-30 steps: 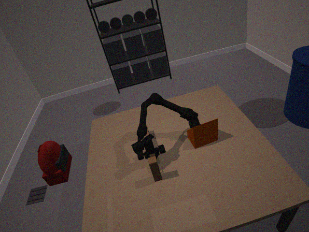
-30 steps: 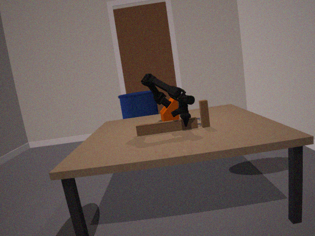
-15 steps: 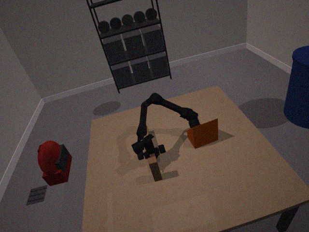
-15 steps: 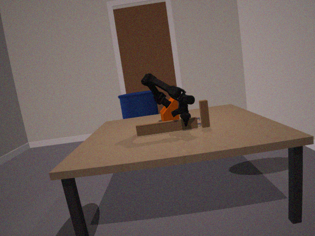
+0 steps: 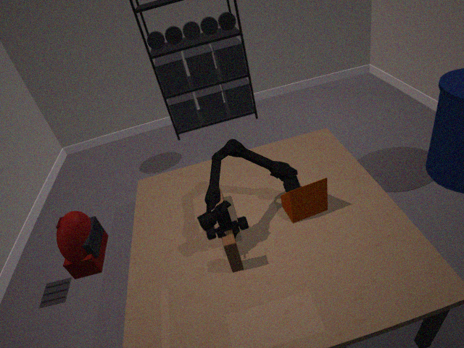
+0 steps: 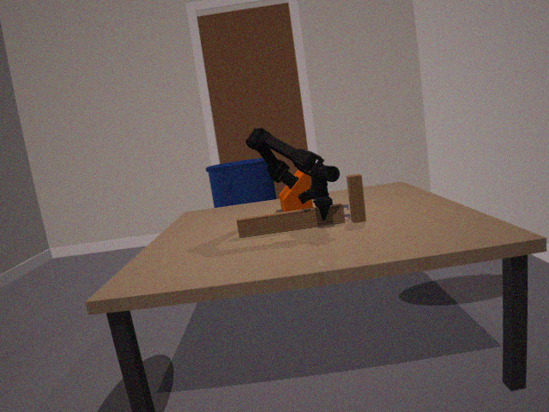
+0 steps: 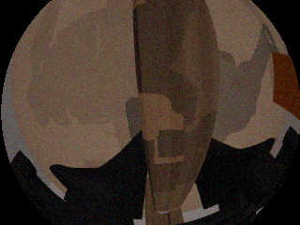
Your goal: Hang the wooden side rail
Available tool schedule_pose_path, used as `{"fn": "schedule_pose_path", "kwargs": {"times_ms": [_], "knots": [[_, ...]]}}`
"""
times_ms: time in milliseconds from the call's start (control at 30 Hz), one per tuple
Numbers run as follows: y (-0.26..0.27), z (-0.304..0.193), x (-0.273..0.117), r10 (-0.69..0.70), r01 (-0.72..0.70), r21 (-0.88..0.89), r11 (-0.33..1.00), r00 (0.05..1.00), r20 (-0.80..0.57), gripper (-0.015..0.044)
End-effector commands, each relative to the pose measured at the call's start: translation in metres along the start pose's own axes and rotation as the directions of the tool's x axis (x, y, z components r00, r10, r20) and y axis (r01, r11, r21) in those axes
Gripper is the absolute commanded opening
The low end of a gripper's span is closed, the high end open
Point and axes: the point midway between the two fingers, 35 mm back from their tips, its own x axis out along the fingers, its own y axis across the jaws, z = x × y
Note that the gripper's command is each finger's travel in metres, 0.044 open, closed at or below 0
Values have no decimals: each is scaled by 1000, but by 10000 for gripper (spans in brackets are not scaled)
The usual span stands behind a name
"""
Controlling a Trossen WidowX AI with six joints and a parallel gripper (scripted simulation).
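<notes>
The wooden side rail (image 5: 232,210) (image 6: 274,224) (image 7: 173,42) lies nearly level along the table; whether its far end touches the table cannot be told. My gripper (image 5: 226,233) (image 6: 324,216) (image 7: 164,130) is shut on the rail near its hook end, one finger on each side. The headboard post (image 5: 233,257) (image 6: 356,199) stands upright just beyond that end. A narrow gap shows between rail end and post in the exterior view, with the grey steel hooks (image 6: 346,207) sticking out towards the post. The slot and pins are hidden, and whether the hooks touch the pins cannot be told.
An orange wedge-shaped block (image 5: 307,202) (image 6: 290,202) stands on the table (image 5: 359,262) (image 6: 221,275) beside the arm's base. The arm arches over the table from there to the rail. A shelf rack, a blue bin and a red object are off the table.
</notes>
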Motion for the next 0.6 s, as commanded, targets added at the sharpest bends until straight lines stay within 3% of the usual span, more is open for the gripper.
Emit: {"fn": "schedule_pose_path", "kwargs": {"times_ms": [0,567], "knots": [[2,-2,-8,19,-19,2,1000,1000,-5,0],[2,-2,-11,19,-19,2,1000,1000,-6,0]]}}
